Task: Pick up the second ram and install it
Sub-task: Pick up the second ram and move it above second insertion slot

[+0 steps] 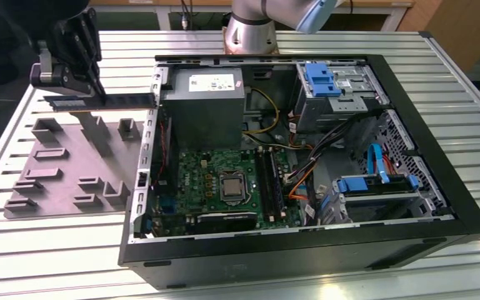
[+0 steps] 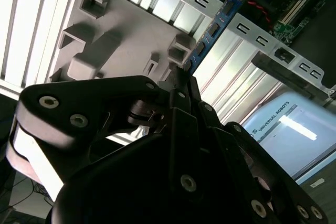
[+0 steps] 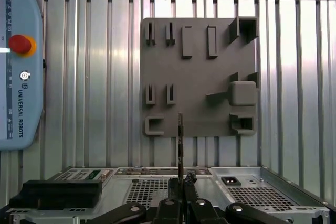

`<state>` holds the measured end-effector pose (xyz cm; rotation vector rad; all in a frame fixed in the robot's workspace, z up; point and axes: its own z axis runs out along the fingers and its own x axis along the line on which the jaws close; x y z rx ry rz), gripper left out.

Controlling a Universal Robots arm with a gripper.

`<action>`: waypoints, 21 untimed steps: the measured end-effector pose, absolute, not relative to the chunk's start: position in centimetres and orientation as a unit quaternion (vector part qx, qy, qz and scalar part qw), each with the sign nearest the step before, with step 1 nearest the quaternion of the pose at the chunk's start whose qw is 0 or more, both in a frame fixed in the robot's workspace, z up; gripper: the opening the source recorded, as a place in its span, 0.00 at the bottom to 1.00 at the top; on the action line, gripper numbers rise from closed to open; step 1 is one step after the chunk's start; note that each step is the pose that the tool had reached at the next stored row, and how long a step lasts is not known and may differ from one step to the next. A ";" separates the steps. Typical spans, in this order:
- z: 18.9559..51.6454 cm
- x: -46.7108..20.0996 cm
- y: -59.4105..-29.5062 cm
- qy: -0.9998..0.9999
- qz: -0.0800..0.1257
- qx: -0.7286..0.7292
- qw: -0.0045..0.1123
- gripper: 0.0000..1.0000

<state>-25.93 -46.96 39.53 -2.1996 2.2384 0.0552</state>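
My gripper (image 1: pixel 75 89) hangs at the exterior view's upper left, above the far end of the grey tray (image 1: pixel 57 178). It is shut on the second ram (image 1: pixel 115 100), a long dark stick held level and reaching toward the case wall. In the second wrist view the ram (image 2: pixel 215 24) juts out from between the black fingers (image 2: pixel 181 85), past the tray's edge. The first wrist view shows the ram (image 3: pixel 180 140) edge-on above the gripper (image 3: pixel 181 184) and in front of the tray (image 3: pixel 199 77). The black memory slots (image 1: pixel 269 181) lie on the green motherboard (image 1: pixel 219 181) inside the case.
The open black computer case (image 1: pixel 307 244) lies on the slatted metal table (image 1: pixel 57 244), with a grey power supply (image 1: pixel 202 106), cables and blue drive brackets (image 1: pixel 319 78) inside. A teach pendant (image 3: pixel 16 61) rests on the table beside the tray.
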 end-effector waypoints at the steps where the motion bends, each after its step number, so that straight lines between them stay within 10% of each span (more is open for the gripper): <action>1: 39.5 -25.8 -47.0 0.713 0.018 -0.701 0.001 0.14; 21: 39.5 -23.5 -47.0 0.713 0.018 -0.701 0.001 0.14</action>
